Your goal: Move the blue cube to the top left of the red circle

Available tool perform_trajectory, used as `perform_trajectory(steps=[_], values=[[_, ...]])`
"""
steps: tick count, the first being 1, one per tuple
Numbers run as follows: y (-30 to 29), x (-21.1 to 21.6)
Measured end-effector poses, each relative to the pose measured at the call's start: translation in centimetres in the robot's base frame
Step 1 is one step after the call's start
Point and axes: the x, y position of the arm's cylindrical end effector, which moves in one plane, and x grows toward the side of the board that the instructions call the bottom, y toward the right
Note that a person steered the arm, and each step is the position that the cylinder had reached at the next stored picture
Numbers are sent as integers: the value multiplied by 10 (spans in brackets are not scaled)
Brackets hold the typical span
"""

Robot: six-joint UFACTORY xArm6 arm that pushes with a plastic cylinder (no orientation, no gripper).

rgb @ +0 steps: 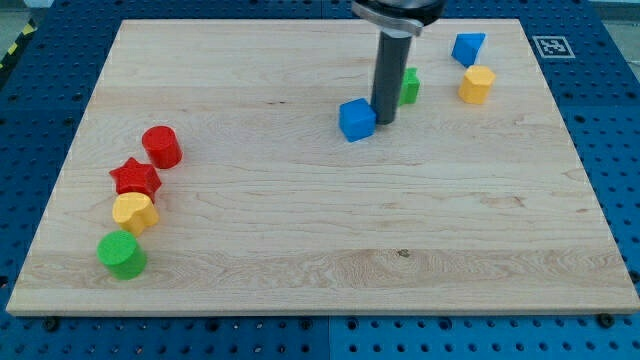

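Note:
The blue cube (356, 119) sits near the board's upper middle. My tip (384, 122) rests right against the cube's right side. The red circle (161, 146), a short red cylinder, stands at the view's left, far to the left of the cube and a little lower. A green block (409, 86) is partly hidden behind the rod, just to its right.
A red star (135, 178), a yellow block (134, 212) and a green cylinder (122, 254) run down below the red circle. A blue block (467, 47) and a yellow block (477, 84) sit at the top right. The wooden board (320, 260) lies on a blue perforated table.

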Motion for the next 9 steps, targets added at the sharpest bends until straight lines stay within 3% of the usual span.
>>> perform_trajectory(steps=[3,5,9], values=[[-70,37],[-72,45],[-94,28]])
